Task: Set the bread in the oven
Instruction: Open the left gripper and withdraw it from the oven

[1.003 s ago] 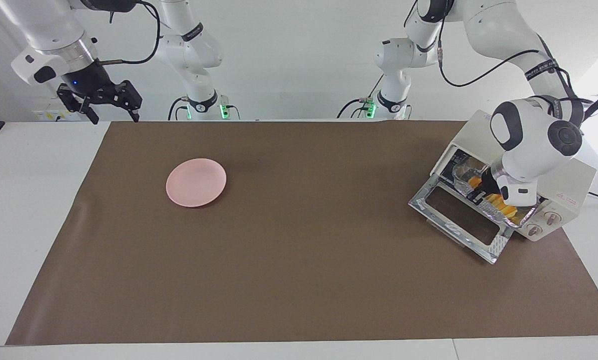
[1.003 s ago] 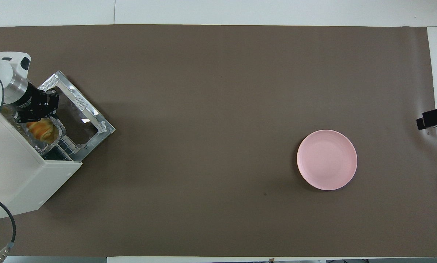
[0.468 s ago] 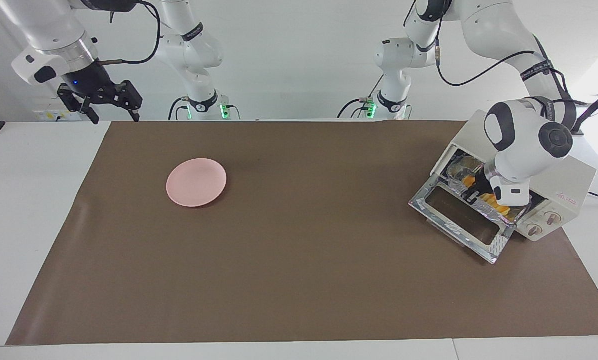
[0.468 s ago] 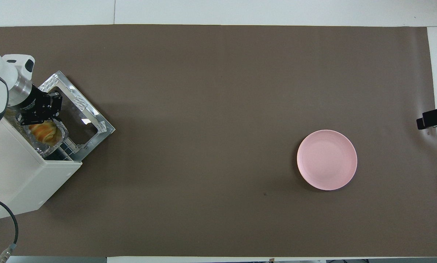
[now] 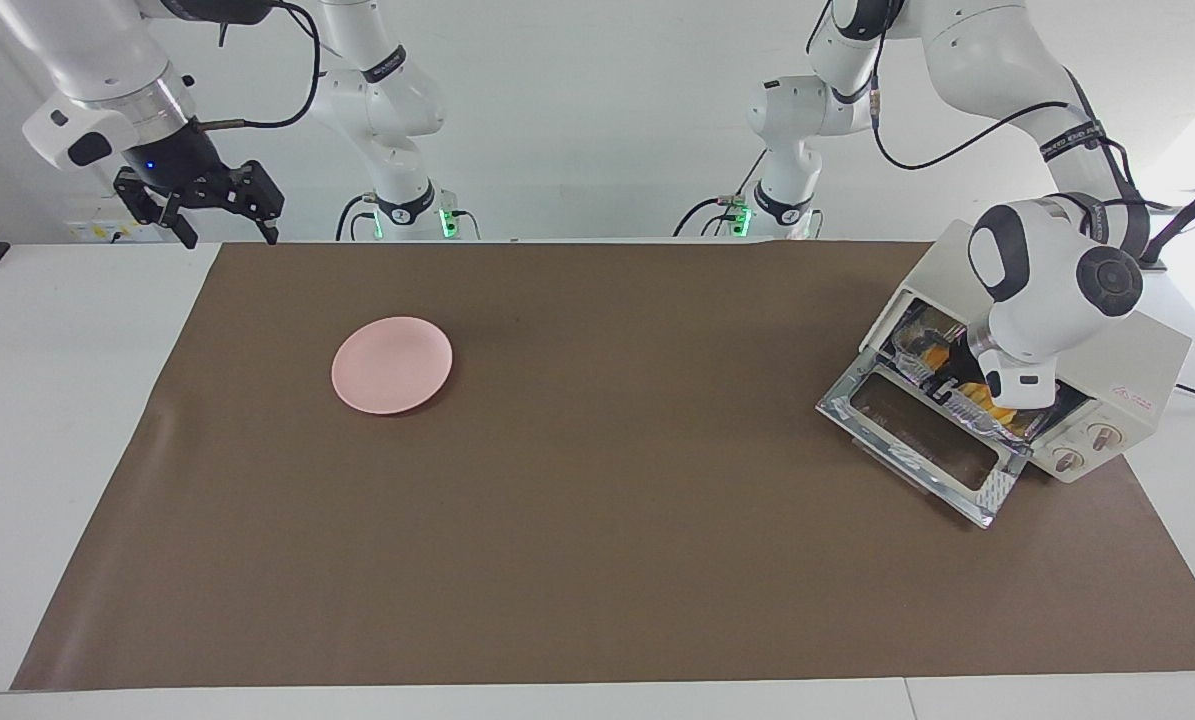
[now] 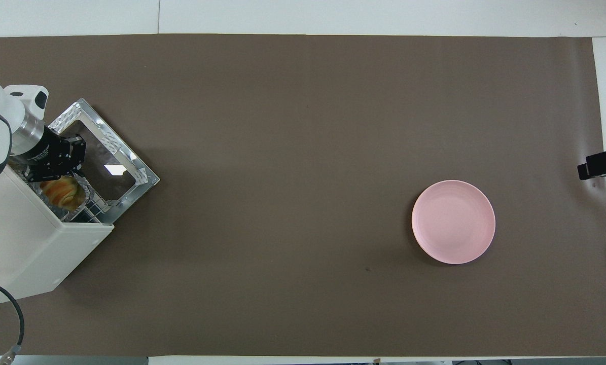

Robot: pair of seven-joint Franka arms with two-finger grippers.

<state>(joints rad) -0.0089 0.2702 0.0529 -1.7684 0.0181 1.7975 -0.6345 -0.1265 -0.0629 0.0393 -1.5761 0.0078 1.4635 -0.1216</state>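
Observation:
The cream-white oven (image 5: 1122, 350) stands at the left arm's end of the table with its glass door (image 5: 917, 435) dropped open. The yellow-orange bread (image 5: 979, 397) lies in a crinkled foil tray (image 5: 1019, 425) that rests on the rack just inside the oven's mouth. My left gripper (image 5: 965, 384) reaches down into the mouth and is shut on the foil tray's rim, beside the bread. In the overhead view the left gripper (image 6: 59, 170) sits over the tray, with the bread (image 6: 63, 190) partly under the oven's (image 6: 29, 238) top. My right gripper (image 5: 225, 225) waits open, raised off the mat's edge.
A round pink plate (image 5: 392, 364) lies on the brown mat (image 5: 597, 560) toward the right arm's end; it also shows in the overhead view (image 6: 453, 221). The open door (image 6: 105, 154) juts out over the mat. A black cable (image 6: 8, 309) trails beside the oven.
My left gripper has moved the foil tray and bread deeper into the oven, so less of the tray shows over the door. The right arm has not moved.

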